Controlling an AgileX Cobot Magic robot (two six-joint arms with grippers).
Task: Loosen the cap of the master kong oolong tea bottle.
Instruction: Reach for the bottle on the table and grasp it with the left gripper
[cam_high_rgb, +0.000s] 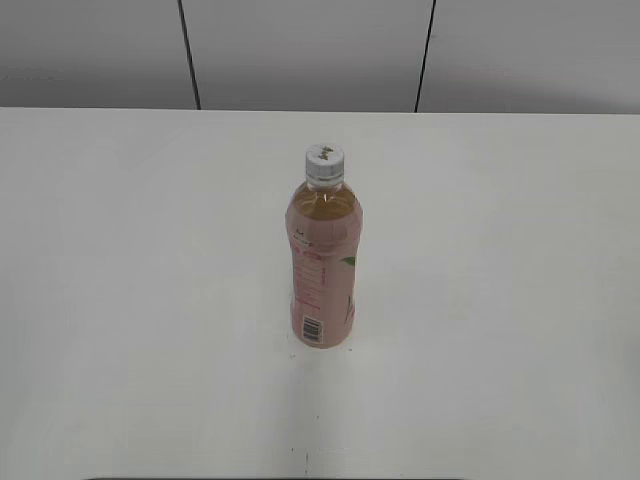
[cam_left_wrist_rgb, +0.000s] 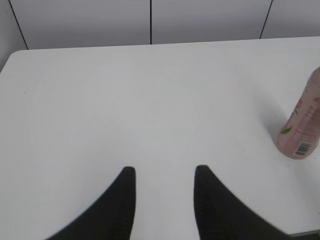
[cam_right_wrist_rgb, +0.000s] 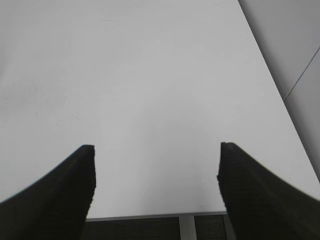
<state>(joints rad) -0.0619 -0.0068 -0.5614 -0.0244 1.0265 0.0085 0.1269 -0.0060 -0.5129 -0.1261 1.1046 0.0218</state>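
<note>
Master kong oolong tea bottle (cam_high_rgb: 323, 270) stands upright near the middle of the white surface (cam_high_rgb: 130, 300), and we see its white cap (cam_high_rgb: 324, 161) seated on the neck above the amber tea. Nothing touches it. In the left wrist view we find the bottle's lower part at the right edge, well apart from our left tool (cam_left_wrist_rgb: 164, 172), whose fingers are spread. Our right tool (cam_right_wrist_rgb: 156, 148) is spread wide over bare surface near its front edge.
</note>
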